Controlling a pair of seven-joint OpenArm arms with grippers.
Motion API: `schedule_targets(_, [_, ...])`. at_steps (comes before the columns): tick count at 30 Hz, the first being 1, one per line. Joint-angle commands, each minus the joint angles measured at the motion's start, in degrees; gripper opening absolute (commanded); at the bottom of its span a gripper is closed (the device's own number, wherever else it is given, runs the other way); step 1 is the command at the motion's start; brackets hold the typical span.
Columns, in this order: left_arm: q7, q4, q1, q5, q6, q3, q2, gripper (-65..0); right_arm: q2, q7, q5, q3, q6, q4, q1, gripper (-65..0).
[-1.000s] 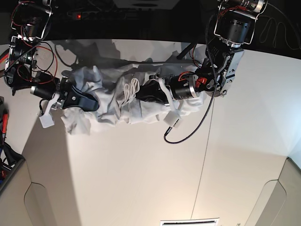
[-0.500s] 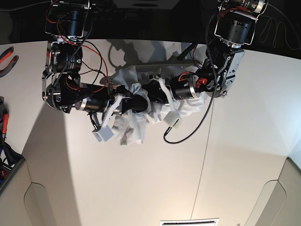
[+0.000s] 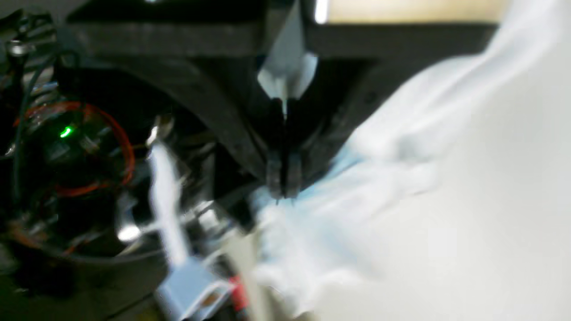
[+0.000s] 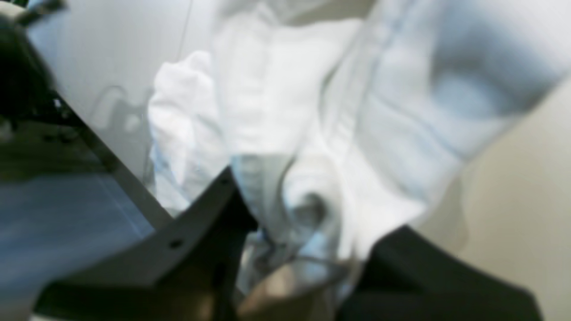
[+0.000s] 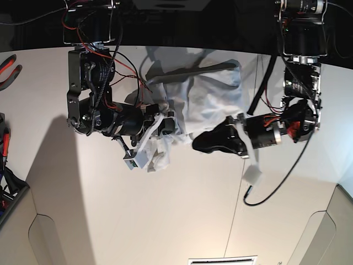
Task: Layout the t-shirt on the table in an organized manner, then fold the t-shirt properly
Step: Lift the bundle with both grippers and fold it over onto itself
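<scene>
We see the t-shirt (image 5: 201,96) as a plain white, soft, heavily wrinkled mass, bunched rather than spread flat. In the base view it sits toward the far middle of the table (image 5: 165,210), one part fanned toward the dark far edge, another hanging in a crumpled lobe lower left. We cannot make out sleeves or neck label. The right wrist view shows folds of white cloth (image 4: 276,111) with bluish shadows, blurred. The left wrist view shows a blurred sweep of the same cloth (image 3: 357,191) over pale tabletop. The table is wide, flat, matte white, with a thin dark seam line (image 5: 234,215) running along it.
</scene>
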Motion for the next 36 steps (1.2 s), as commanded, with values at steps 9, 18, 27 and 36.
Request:
schedule_targets(9, [1.2,0.8,7.7,10.3,-0.7,-3.1,-11.8,-65.0,0.1,-1.5,4.5,0.0,-0.3,0.3,0.1,-65.0])
schedule_targets(18, [-7.2,0.6,12.5,11.4,0.8,-3.1,-11.0,-65.0,-2.2,-0.6,2.9,-7.6,-0.3,0.3,-3.0,-65.0])
schedule_targets(27, [-7.3,0.6,12.5,12.2,0.8,-3.1,-5.9,-65.0,-3.0,4.1,-14.9,-21.9,-11.5,0.3,-3.2,-65.0])
schedule_targets(36, [-9.3,0.6,12.5,15.6,0.8,-3.1,-5.7,-65.0,-3.0,4.0,-17.9,-34.1,-11.9,0.3,-3.3,-65.0])
